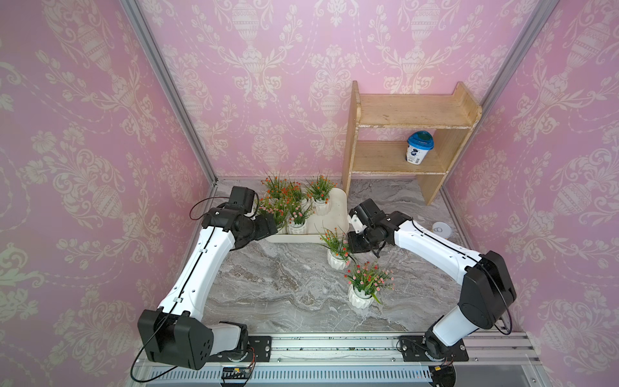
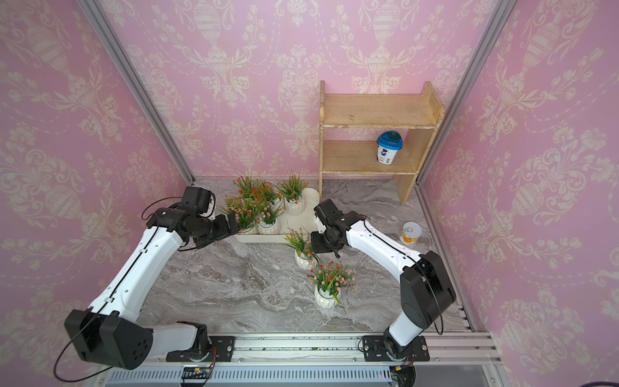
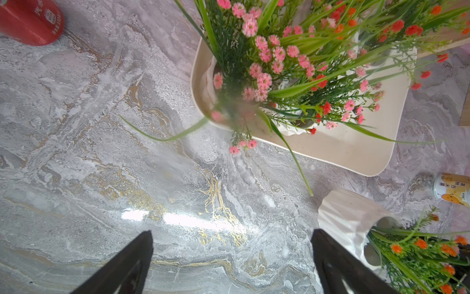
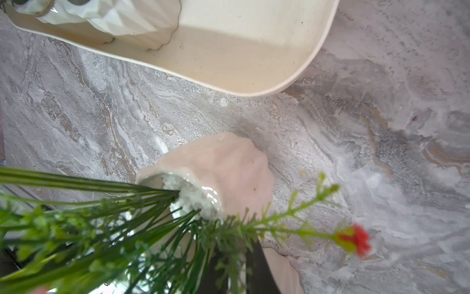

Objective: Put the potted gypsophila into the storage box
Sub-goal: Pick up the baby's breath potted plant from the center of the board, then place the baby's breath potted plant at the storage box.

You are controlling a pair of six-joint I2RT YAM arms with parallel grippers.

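Left gripper (image 3: 231,233) sits at the box's left edge, jaws wide apart and empty. My guess is it's just keeping out of the way. The box (image 1: 335,209), mid-frame in both top views, has a cluster of potted plants (image 1: 296,209) crammed into its left half, so the right half is free except for one plant at the back. The sprigs overlap too much to count them.

Just below the box's lower right corner, one plant (image 1: 336,246) is pinched by its stems in the right gripper (image 1: 355,246), which is squeezed closed. The tips are buried in leaves, and I can't tell if its pot (image 4: 223,163) is off the table (image 1: 284,284). The last plant (image 1: 366,281) stands alone, lower right of centre.
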